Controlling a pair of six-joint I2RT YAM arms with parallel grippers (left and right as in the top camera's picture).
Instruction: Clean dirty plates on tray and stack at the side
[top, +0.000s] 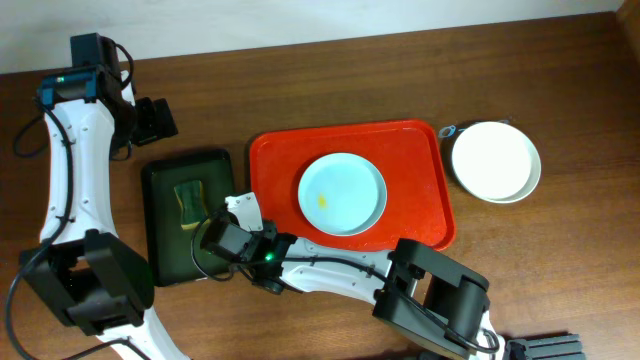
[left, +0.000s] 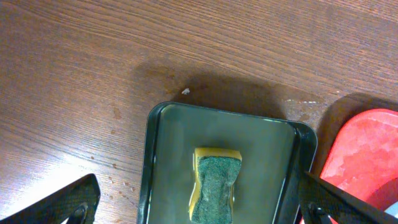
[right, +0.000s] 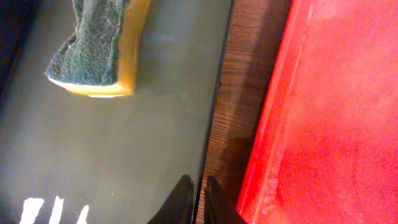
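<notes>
A pale mint-blue plate (top: 342, 193) with a small yellow smear lies in the middle of the red-orange tray (top: 420, 215). A white plate (top: 495, 160) sits on the table to the right of the tray; I cannot tell if another lies under it. My right gripper (top: 236, 212) is at the gap between the two trays, with its fingers (right: 199, 186) shut on the right rim of the dark green tray (right: 124, 143), beside the red tray's edge (right: 323, 112). My left gripper (top: 155, 120) hangs open and empty (left: 198, 186) above the green tray's far end.
The dark green tray (top: 165, 240) lies left of the red tray and holds a yellow-and-green sponge (top: 188, 200), which also shows in both wrist views (left: 214, 183) (right: 93, 50). A small dark object (top: 447, 130) lies by the white plate. The red tray's corner (left: 367, 149) shows at right.
</notes>
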